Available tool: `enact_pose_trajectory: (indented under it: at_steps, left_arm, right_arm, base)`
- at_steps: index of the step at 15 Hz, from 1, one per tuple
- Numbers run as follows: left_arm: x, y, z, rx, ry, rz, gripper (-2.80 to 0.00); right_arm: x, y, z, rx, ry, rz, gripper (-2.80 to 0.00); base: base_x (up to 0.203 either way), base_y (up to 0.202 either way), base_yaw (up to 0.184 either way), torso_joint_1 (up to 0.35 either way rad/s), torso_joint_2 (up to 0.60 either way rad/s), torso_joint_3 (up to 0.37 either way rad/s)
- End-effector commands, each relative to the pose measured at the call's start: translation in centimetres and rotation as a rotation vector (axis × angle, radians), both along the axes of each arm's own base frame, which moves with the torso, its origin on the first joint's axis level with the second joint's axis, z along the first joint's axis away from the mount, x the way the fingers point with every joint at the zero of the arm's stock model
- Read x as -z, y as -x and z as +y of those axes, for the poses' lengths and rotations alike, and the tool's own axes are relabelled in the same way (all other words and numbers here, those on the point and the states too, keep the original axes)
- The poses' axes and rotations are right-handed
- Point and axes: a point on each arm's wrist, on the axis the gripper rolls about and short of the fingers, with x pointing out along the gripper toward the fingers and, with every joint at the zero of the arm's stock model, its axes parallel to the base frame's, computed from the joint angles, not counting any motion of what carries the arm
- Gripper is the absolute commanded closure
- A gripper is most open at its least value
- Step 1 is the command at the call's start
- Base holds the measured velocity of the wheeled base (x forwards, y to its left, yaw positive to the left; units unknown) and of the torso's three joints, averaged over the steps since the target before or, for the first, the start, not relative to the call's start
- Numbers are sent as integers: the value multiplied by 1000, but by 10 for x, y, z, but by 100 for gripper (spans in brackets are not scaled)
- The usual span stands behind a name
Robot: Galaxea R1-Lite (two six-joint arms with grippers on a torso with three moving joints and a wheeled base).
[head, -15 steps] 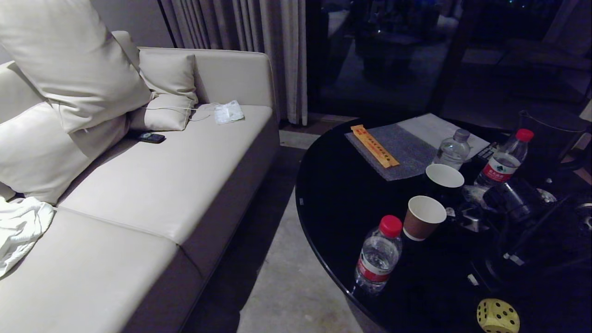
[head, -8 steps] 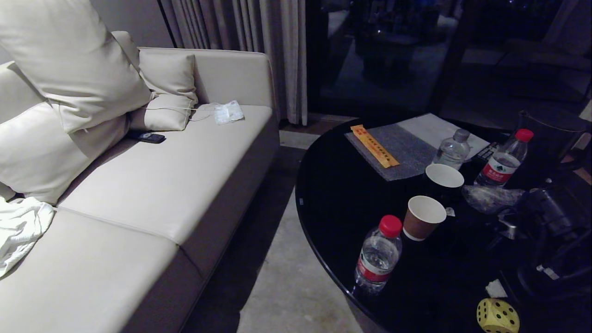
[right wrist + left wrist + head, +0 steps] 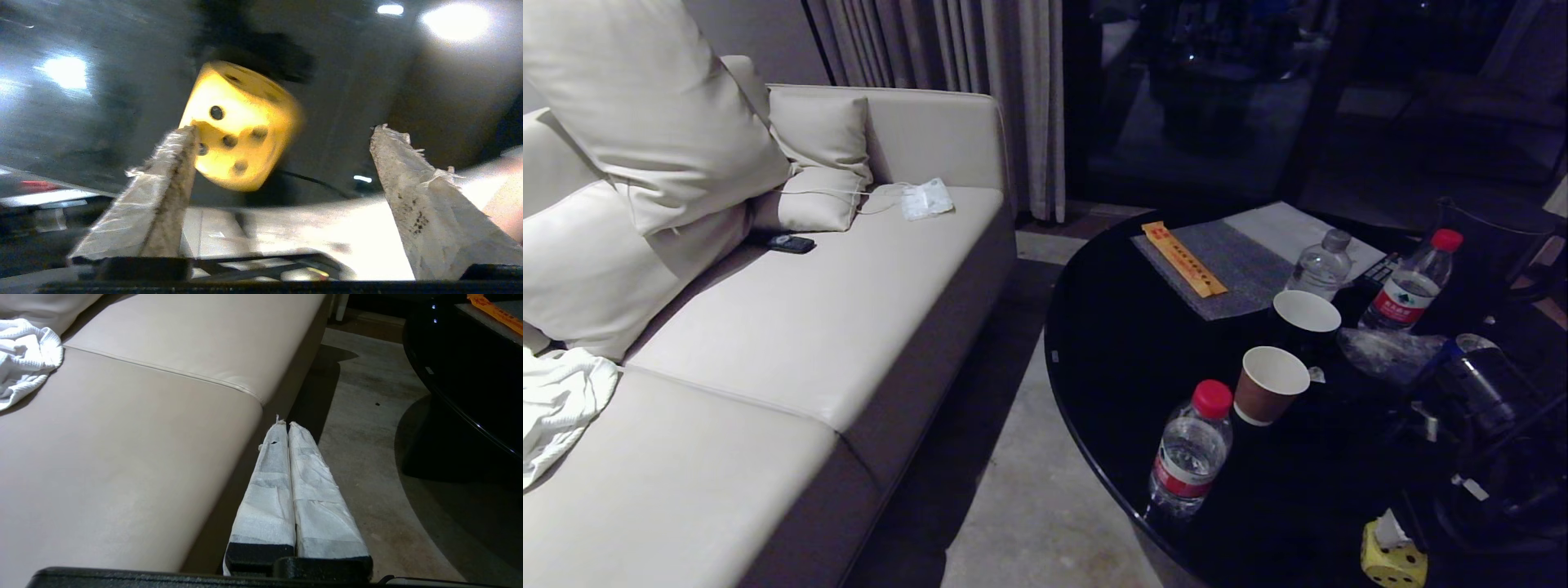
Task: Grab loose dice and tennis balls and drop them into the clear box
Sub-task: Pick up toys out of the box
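Observation:
A yellow die with dark pips sits near the front edge of the black table, at the bottom right of the head view. My right arm reaches down to it, and one white-wrapped fingertip covers the die's top corner. In the right wrist view the right gripper is open. The die is just beyond the tips, close to one finger, and nothing is between the jaws. My left gripper is shut and empty, parked beside the sofa edge. The tennis balls and the clear box are out of view.
On the table stand three water bottles and two paper cups. Behind them lies a grey mat. A beige sofa fills the left, with a strip of floor between it and the table.
My right arm has shifted and risen a little beside the yellow die, and a fingertip now covers part of the die.

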Motion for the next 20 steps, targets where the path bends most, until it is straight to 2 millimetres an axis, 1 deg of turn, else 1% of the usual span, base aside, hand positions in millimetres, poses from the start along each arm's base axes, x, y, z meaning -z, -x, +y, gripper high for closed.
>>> enact_pose_trajectory:
  at_steps: [1,5,9,11,12,16,20]
  left_arm:
    - [0,0,0,-1,1,3,0]
    - [0,0,0,-1,1,3,0]
    - [0,0,0,-1,1,3,0]
    - [0,0,0,-1,1,3,0]
    - [0,0,0,-1,1,3,0]
    - [0,0,0,-1,1,3,0]
    - [0,0,0,-1,1,3,0]
  right_arm:
    - [3,-8,6,-11,-80,21,-280]
    - [0,-9,5,-10,-113,8,-280]
    - [6,-11,6,11,-119,33,-280]
    - [7,-14,7,21,-158,32,-280]
    - [5,-15,8,10,-183,27,-280]
    - [6,-23,10,-13,-185,30,-280]
    - [12,-25,10,-112,-142,58,-280]
  base:
    - [0,0,0,0,0,0]
    - [0,0,0,0,0,0]
    - [0,0,0,0,0,0]
    - [0,0,0,0,0,0]
    - [0,0,0,0,0,0]
    - [0,0,0,0,0,0]
    - [0,0,0,0,0,0]
